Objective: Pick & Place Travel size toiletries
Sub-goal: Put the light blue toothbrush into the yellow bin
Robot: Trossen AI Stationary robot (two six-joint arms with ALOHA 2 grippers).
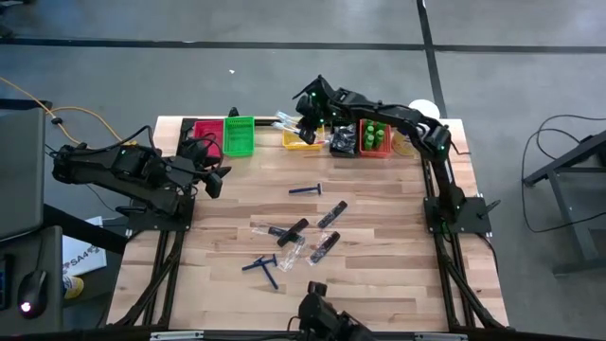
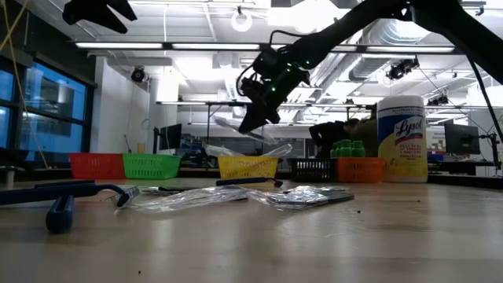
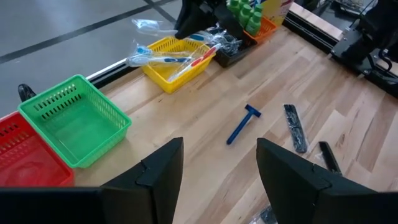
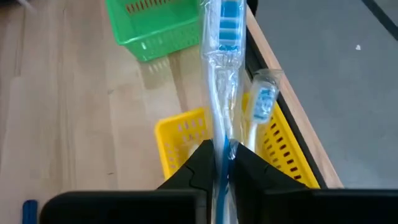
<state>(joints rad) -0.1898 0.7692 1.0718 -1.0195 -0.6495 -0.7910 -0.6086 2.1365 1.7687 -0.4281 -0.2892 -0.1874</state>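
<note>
My right gripper [image 1: 305, 116] hangs over the yellow bin [image 1: 303, 140] at the table's far edge, shut on a clear-wrapped blue toothbrush [image 4: 225, 74]. Another wrapped toothbrush [image 4: 262, 104] lies in that bin with its head over the rim. My left gripper [image 3: 217, 177] is open, above the table near the green bin [image 3: 74, 124], touching nothing. Lying flat on the table are a blue razor [image 1: 305, 190], black tubes [image 1: 331, 214] and two more razors [image 1: 263, 268]. Green bottles [image 1: 376, 131] stand in the orange bin. My right gripper pinches the wrapped toothbrush between its two fingers on the handle [image 4: 221, 148], below the blue head. The toothbrush runs out ahead of the fingers with its head end [image 4: 230, 22] farthest off. It is lifted clear, above the yellow bin [image 4: 183, 140].
A row of bins lines the far edge: red [image 1: 208, 138], green [image 1: 239, 134], yellow, black [image 1: 343, 142], orange [image 1: 377, 144]. A large white jar with a yellow label [image 2: 401, 138] stands at the far right corner. Bare wood lies along the near and right sides.
</note>
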